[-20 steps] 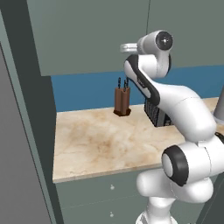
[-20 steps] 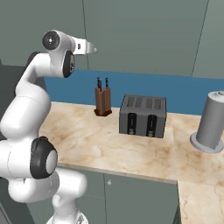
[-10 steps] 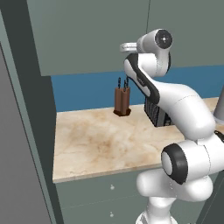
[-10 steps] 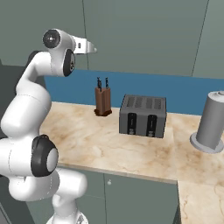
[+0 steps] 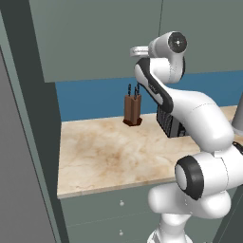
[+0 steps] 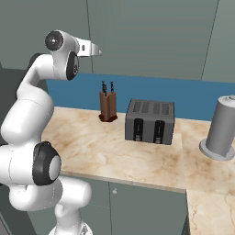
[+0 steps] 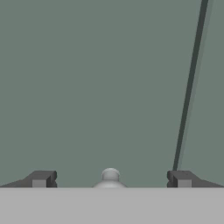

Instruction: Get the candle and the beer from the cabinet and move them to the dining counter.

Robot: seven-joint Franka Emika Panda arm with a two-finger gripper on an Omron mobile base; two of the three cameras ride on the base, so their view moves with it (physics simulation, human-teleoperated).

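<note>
Beige marble worktop against a blue backsplash, carrying a brown knife block, a dark toaster and a grey canister. Above it, the cabinet: grey-green, flat doors shut, a small round knob centred between the fingertips. Gripper spread wide, holding nothing, close before the door

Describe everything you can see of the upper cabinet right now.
The cabinet is a grey-green wall unit with flat, matte doors, hung above the marble worktop. Its doors are shut; a dark vertical seam separates two of them. One small round pale knob sits between the open gripper fingertips, apparently not yet gripped. Its inside is hidden.
</note>
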